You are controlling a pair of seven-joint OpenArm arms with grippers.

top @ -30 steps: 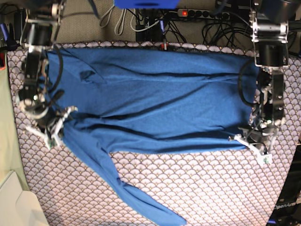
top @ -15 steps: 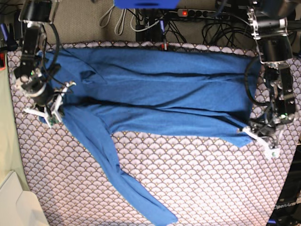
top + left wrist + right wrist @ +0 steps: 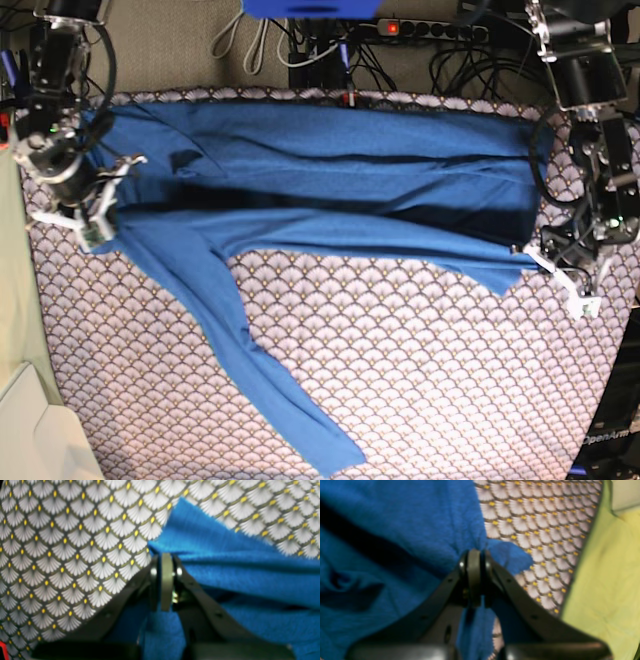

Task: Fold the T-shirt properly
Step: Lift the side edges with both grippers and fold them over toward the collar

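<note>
The blue T-shirt (image 3: 330,170) lies across the far half of the table, stretched between my two grippers. One long sleeve (image 3: 250,370) trails toward the near edge. My left gripper (image 3: 548,264) is at the right in the base view and is shut on the shirt's hem corner. The left wrist view shows its fingers (image 3: 166,580) pinching blue fabric (image 3: 237,575). My right gripper (image 3: 98,212) is at the left in the base view and is shut on the shoulder end. The right wrist view shows blue cloth (image 3: 407,530) clamped between its fingers (image 3: 473,577).
A grey-white scallop-patterned cloth (image 3: 430,380) covers the table. A yellow-green surface (image 3: 607,580) borders it on the left of the base view (image 3: 10,300), with a white object (image 3: 35,435) at the near-left corner. A power strip and cables (image 3: 420,30) lie behind the table.
Both grippers have moved outward and toward the far edge, carrying the shirt's near edge with them. The body now looks narrower and the trailing sleeve has been dragged back.
</note>
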